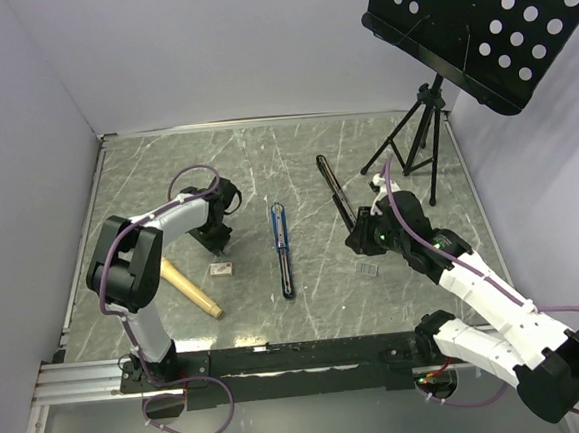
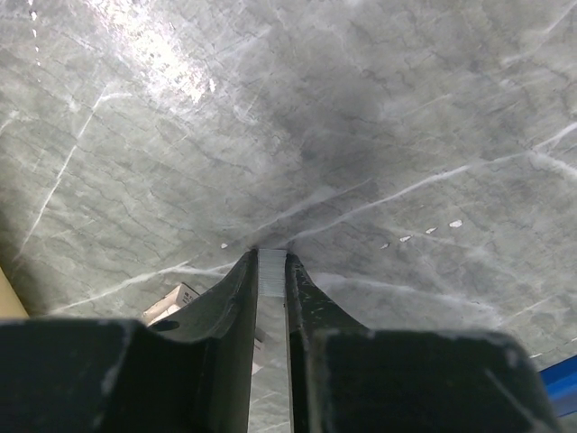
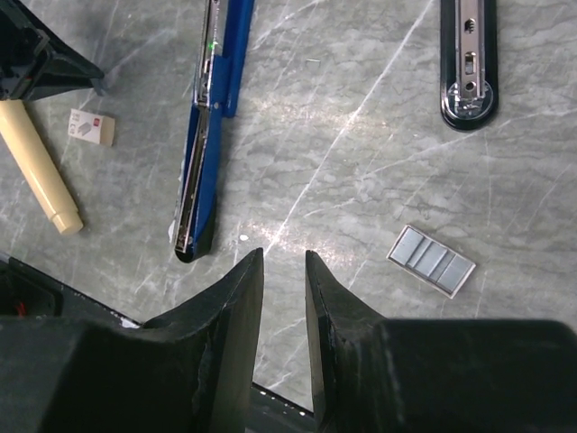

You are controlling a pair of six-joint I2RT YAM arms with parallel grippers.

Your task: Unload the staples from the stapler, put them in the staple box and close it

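Toward the table's left edge, by a small box (image 1: 221, 269), the left gripper (image 2: 272, 255) is pinched on a thin silvery strip (image 2: 272, 275), seemingly staples. The stapler (image 1: 283, 249) lies folded open at the table's middle, rail exposed. Right of it, the right gripper (image 3: 283, 260) hovers with jaws slightly apart, empty. The removal step looks nearly done; next, the strip needs setting down gently, low over the table.

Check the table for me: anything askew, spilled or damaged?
Nothing looks damaged. The blue stapler lies folded open flat, which suits the job. One loose block of staples lies on the table near the right gripper, apart from the small box by the left gripper, which seems to pinch a pale strip.
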